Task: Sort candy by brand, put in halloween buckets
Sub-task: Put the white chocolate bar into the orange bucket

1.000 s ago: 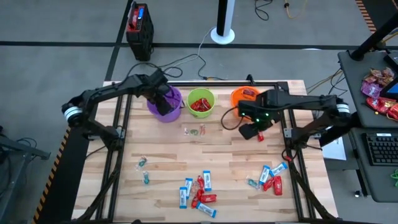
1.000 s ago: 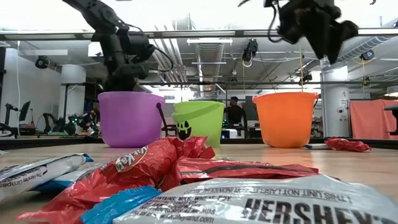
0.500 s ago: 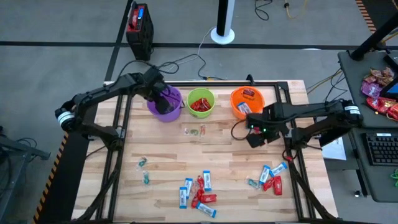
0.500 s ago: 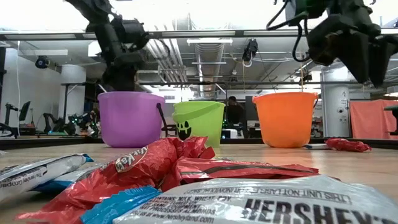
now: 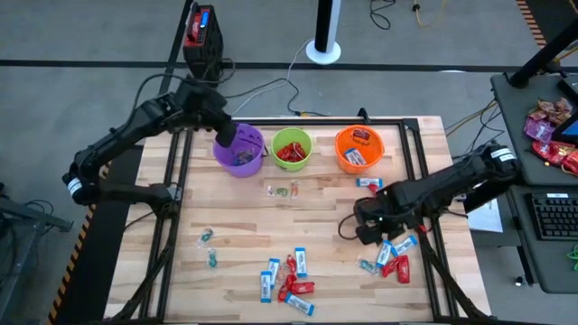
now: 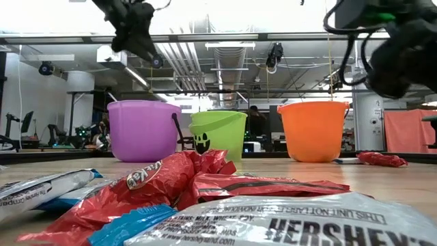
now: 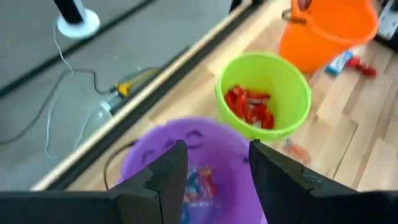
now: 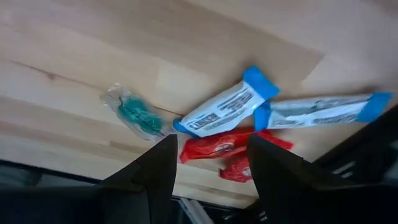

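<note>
Three halloween buckets stand in a row at the table's far edge: purple (image 5: 242, 149), lime green (image 5: 292, 147) with red candy inside, and orange (image 5: 358, 149). My left gripper (image 7: 217, 180) hangs open above the purple bucket (image 7: 199, 168), which has small twisted candies in its bottom. My right gripper (image 8: 208, 180) is open and points down over a candy cluster (image 5: 393, 255) near the table's right edge. Between its fingers show a blue-and-white bar (image 8: 227, 109) and red pieces (image 8: 217, 146), with a teal twist (image 8: 137, 112) outside the left finger, all lying flat on the wood.
More candy lies on the table: a mixed pile (image 5: 289, 278) at the near middle, teal twists (image 5: 209, 248) at the left, clear pieces (image 5: 283, 190) before the green bucket, and one bar (image 5: 368, 183) by the orange bucket. A side desk with red-pink bags (image 5: 551, 131) stands to the right.
My left gripper has risen out of the purple bucket. My right gripper has swung from beside the orange bucket toward the near edge and sunk down over the right-hand candy cluster, turning as it went.
</note>
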Controlling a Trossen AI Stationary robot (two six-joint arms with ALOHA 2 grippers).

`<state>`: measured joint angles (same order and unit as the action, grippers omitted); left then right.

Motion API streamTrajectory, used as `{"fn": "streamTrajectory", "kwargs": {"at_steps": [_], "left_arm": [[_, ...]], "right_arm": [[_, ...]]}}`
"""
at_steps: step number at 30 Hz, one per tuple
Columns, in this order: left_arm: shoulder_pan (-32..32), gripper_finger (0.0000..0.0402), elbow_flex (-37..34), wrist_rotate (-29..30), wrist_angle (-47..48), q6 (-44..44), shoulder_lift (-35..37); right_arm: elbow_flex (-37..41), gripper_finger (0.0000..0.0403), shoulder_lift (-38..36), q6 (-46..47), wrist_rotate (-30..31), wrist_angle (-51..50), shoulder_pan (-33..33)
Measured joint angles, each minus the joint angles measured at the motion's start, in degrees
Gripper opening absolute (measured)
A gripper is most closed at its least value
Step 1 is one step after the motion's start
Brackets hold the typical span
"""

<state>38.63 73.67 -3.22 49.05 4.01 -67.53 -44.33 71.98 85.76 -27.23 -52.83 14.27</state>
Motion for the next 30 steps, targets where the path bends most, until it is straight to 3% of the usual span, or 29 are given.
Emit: {"fn": "streamTrajectory", "kwargs": {"at_steps": [8,17,22,26,30], "left_arm": [[0.00,0.0155,2.38,1.07,-0.05,-0.02,0.29],[0.00,0.0152,-1.59,1.29,-0.10,1.28,0.14],[0.00,0.0137,-3.04,1.33,-0.48,1.52,0.14],[-0.02,0.0125,-3.30,1.33,-0.71,2.12,0.11],[-0.01,0.0117,-3.30,1.33,-1.40,2.32,0.11]], "right_arm": [[3.45,0.0185,0.58,14.25,0.36,4.84,7.96],[10.54,0.0185,0.46,27.95,9.14,17.43,14.79],[14.50,0.0183,0.19,30.59,12.38,23.62,15.40],[14.62,0.0157,0.32,30.06,15.11,24.85,14.81],[14.25,0.0100,0.38,28.04,17.13,24.47,14.70]]}}
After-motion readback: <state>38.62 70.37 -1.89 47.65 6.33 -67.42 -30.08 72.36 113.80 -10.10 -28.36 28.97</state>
